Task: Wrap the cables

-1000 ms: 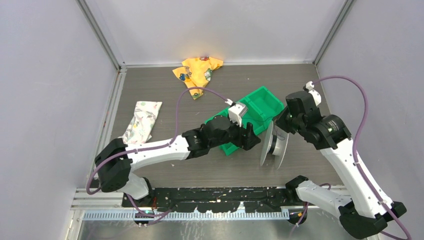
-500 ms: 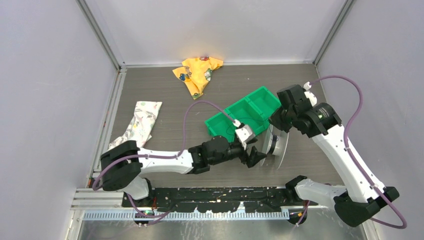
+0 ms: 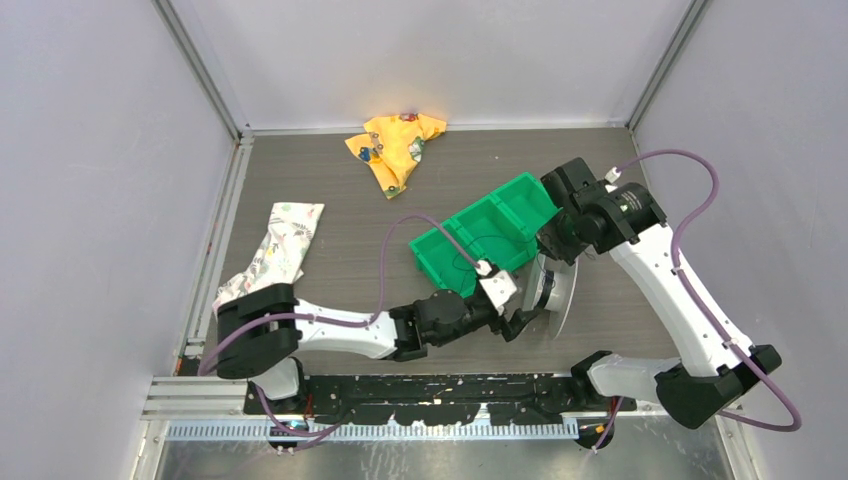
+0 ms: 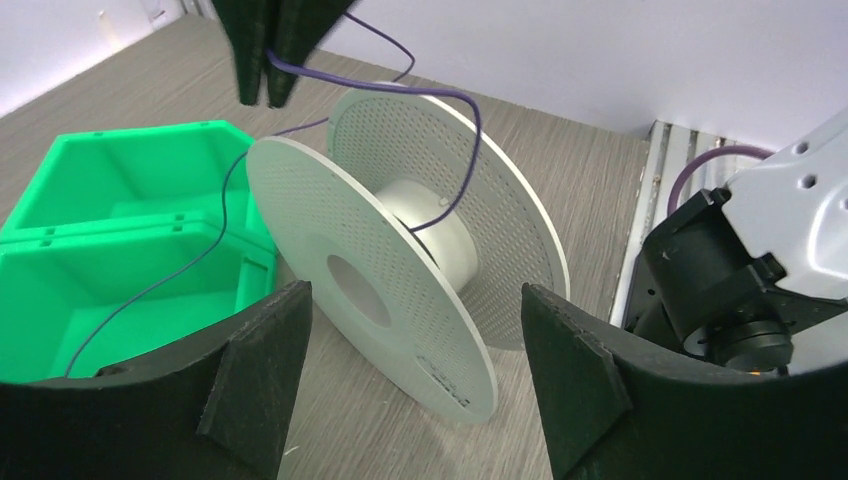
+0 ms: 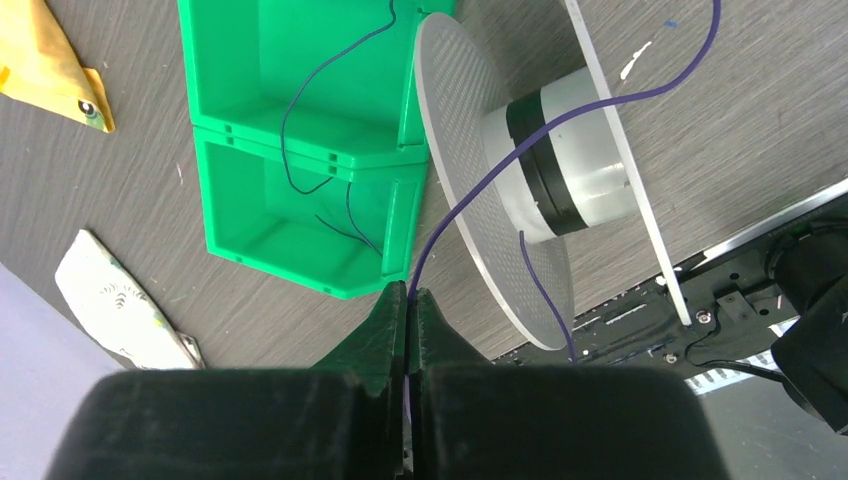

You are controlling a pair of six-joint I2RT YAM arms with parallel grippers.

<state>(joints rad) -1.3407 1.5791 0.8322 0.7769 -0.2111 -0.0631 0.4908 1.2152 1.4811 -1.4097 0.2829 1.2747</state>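
The cable point(image 5: 470, 195) is a thin dark purple wire. It runs from the green bin point(image 5: 250, 60) over the pale spool point(image 5: 560, 170) and down to its hub. My right gripper point(image 5: 410, 295) is shut on the cable just above the spool's flange; it also shows in the top view point(image 3: 553, 243). My left gripper point(image 4: 415, 340) is open and empty, its jaws wide apart just short of the spool's point(image 4: 400, 290) near flange. In the top view the left gripper point(image 3: 522, 318) sits at the spool's point(image 3: 556, 292) near left side. The cable point(image 4: 455, 95) arches over both flanges.
The green three-compartment bin point(image 3: 520, 190) lies just left of and behind the spool, with loose cable loops inside. A yellow cloth point(image 3: 395, 145) lies at the back and a patterned pouch point(image 3: 285, 240) at the left. The right arm's wrist point(image 4: 720, 290) is close beside the spool.
My left arm has swung from beside the bin toward the near edge and now faces the spool. My right gripper has stayed nearly in place above the spool, still pinching the cable.
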